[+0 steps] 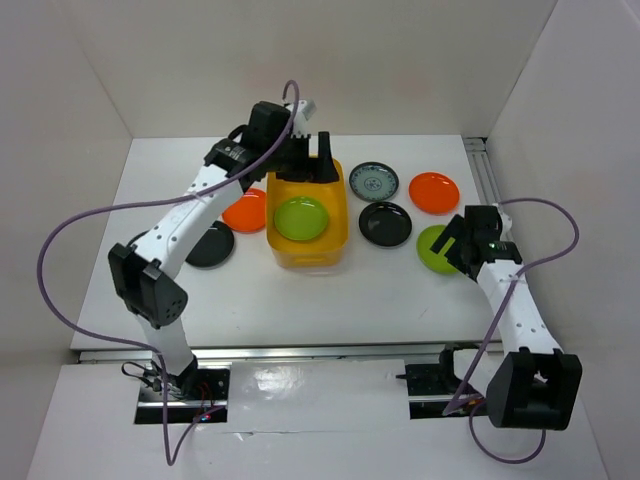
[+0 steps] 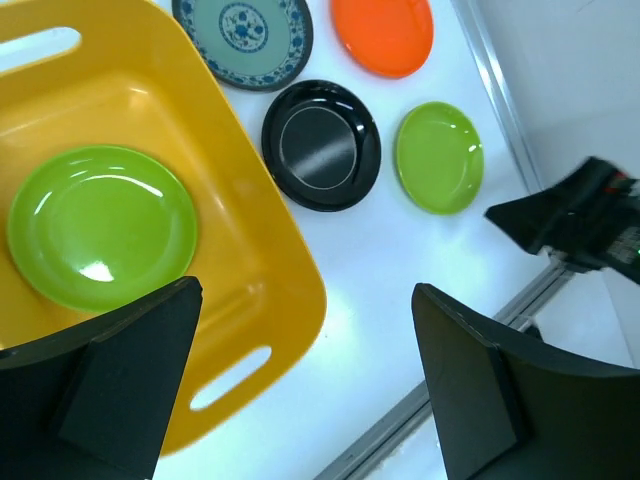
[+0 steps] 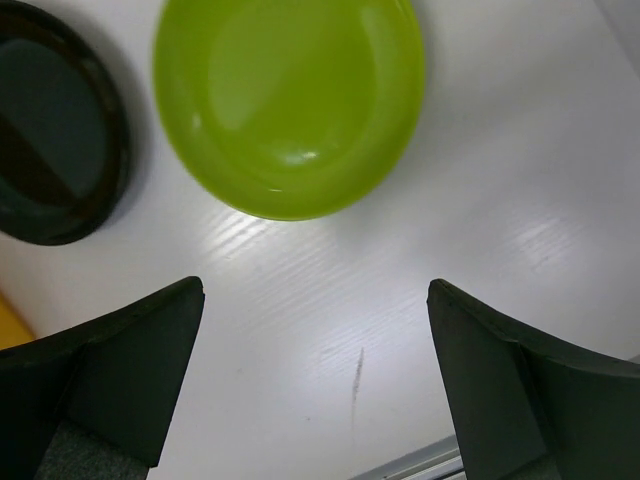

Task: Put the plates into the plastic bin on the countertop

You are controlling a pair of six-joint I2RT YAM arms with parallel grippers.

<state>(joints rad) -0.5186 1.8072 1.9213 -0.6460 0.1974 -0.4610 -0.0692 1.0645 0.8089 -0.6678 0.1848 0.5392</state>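
The left gripper (image 2: 307,295) is wide open and holds nothing. Its two black fingers (image 2: 130,380) stand far apart. It hangs over the far end of the plastic bin (image 2: 265,260), the yellow tub in the middle of the countertop (image 2: 370,330). One green plate (image 2: 100,225) lies flat on the bottom of the bin, just ahead of the left finger in the wrist view. Past the bin's wall, on the side of the gripper's right finger, four more plates lie flat on the countertop. A black plate (image 2: 320,145) is nearest the bin. A blue patterned plate (image 2: 243,35) and an orange plate (image 2: 383,30) lie beyond it, and a second green plate (image 2: 440,157) lies beside it. The right gripper (image 3: 315,288) is open too, with nothing between its own two fingers (image 3: 110,370). It hangs low over the countertop. The second green plate lies right in front of it and does not touch the fingers, and the black plate is off to the left of that plate. Seen from the top, another orange plate (image 1: 245,210) and another black plate (image 1: 210,243) lie on the other side of the bin, partly hidden under the left arm (image 1: 190,215).
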